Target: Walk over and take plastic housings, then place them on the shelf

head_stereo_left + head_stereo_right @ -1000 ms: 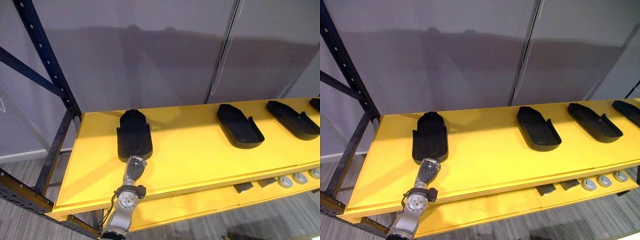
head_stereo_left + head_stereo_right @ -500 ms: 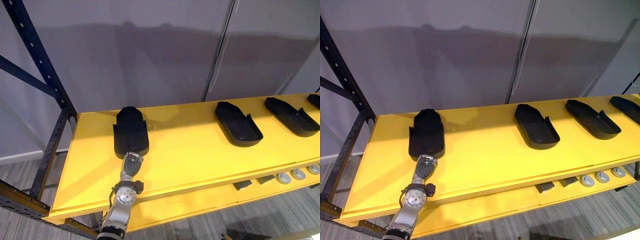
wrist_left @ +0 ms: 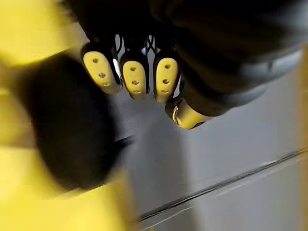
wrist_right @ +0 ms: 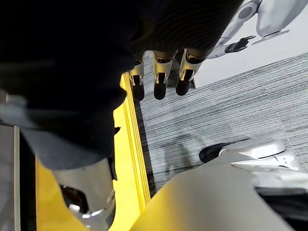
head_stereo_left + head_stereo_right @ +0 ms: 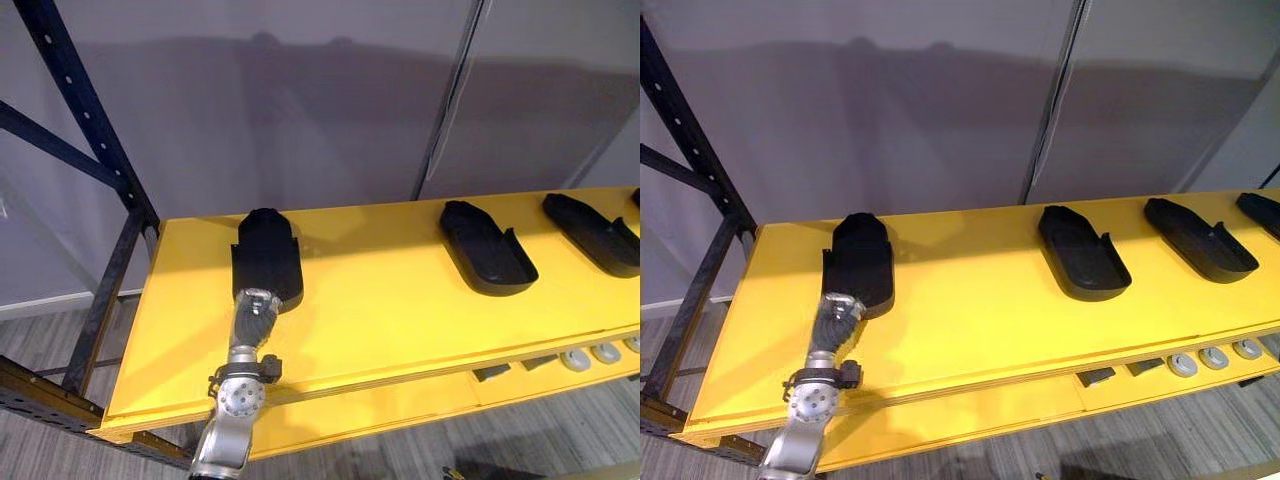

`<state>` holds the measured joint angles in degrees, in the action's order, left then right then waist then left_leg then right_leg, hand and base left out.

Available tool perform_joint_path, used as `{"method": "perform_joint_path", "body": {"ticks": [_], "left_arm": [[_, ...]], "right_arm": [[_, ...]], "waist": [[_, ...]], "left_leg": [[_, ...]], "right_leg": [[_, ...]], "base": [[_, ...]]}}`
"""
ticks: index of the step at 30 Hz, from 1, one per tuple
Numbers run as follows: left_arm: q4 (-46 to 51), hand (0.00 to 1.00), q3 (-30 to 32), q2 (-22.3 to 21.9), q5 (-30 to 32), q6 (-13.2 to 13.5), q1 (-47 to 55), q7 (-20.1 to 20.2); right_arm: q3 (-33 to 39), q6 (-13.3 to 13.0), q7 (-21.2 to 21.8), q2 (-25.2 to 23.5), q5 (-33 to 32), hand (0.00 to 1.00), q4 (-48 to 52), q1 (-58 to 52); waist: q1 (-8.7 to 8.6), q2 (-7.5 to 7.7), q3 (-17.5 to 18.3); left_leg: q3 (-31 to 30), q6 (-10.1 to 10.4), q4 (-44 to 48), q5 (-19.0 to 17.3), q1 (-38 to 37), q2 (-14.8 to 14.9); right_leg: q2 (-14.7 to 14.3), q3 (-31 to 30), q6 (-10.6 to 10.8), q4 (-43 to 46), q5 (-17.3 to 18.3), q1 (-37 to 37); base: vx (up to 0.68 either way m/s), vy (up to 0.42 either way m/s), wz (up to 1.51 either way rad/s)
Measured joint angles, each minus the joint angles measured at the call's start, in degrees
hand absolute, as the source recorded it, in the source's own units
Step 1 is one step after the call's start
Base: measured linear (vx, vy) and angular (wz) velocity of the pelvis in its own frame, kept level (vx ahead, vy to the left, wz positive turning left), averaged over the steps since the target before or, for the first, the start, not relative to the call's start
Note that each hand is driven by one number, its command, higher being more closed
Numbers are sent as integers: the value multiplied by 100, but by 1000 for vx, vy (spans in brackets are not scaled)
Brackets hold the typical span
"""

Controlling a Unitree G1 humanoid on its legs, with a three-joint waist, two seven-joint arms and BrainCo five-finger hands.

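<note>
Several black plastic housings lie in a row on the yellow shelf [image 5: 400, 310]. The leftmost housing [image 5: 266, 255] lies lengthwise near the shelf's left end. My left hand [image 5: 254, 315] reaches over the shelf's front edge, fingers straight, with its tips at that housing's near end. In the left wrist view the housing [image 3: 72, 125] shows as a dark shape just past the fingers [image 3: 134, 77], with nothing held between them. My right hand [image 4: 159, 77] hangs beside the shelf's yellow edge [image 4: 127, 144] above the floor, fingers relaxed and holding nothing.
Two more housings [image 5: 487, 247] [image 5: 595, 232] lie to the right, and another peeks in at the far right [image 5: 636, 200]. Round parts [image 5: 600, 353] sit on the lower shelf. A dark blue rack upright [image 5: 90, 150] stands at the left, grey wall panels behind.
My left hand has reached slightly further forward at the leftmost housing's near end. The camera has shifted a little.
</note>
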<state>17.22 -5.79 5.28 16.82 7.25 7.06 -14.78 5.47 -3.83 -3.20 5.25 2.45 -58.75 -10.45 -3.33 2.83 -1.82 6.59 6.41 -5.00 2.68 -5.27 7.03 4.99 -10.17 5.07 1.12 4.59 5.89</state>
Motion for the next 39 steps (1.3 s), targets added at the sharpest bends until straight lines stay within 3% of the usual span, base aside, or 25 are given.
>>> {"method": "perform_joint_path", "body": {"ticks": [4,6,11,16,21,22,30,39], "left_arm": [[765,100,257,-94,-455,423,278,-39],[961,100,685,-290,-799,548,547,-154],[1146,100,1452,-525,-1328,589,1231,-387],[294,100,2258,-713,-1456,393,1554,-389],[-1303,100,2826,-806,-1313,-178,1634,-348],[-1738,0,2920,-793,-1211,-296,1619,-353],[-5024,0,3021,-767,-989,-606,1452,-207],[-6360,0,2736,-575,-835,-569,1009,144]], "right_arm": [[2,0,0,7,0,0,1,-59],[5,0,-1,2,-2,0,16,-59],[9,8,-10,-30,4,0,38,-116],[7,15,-11,-50,4,0,318,-206],[-2,18,37,-120,15,0,634,-249],[-9,21,42,-166,14,0,672,-250],[5,28,25,-180,11,0,783,-283],[130,26,-22,-60,9,0,311,-71]], "waist": [[143,-2,-2],[160,-6,-3],[358,15,17],[518,24,31],[574,44,82],[575,61,96],[570,41,140],[554,-111,163]], "left_leg": [[-56,-5,-2,1,9,-5],[-176,-29,-3,-10,6,-10],[-352,-53,7,40,42,-16],[-415,-67,173,-11,178,-17],[-345,-83,320,-98,182,-9],[-335,-82,336,-99,171,-10],[-140,-73,177,-42,-10,-19],[-96,-23,4,72,-50,-8]], "right_leg": [[-1,13,18,97,67,4],[-10,140,24,270,186,-2],[-12,358,7,449,309,6],[6,484,6,448,309,12],[20,475,7,453,309,46],[28,473,6,453,309,57],[52,423,-3,449,319,47],[27,365,-5,439,317,-25]], "base": [[-54,-8,9],[-50,-24,24],[-17,-35,24],[-11,-12,11],[-16,-1,-4],[-15,0,-3],[-28,3,-7],[2,-2,-2]]}}
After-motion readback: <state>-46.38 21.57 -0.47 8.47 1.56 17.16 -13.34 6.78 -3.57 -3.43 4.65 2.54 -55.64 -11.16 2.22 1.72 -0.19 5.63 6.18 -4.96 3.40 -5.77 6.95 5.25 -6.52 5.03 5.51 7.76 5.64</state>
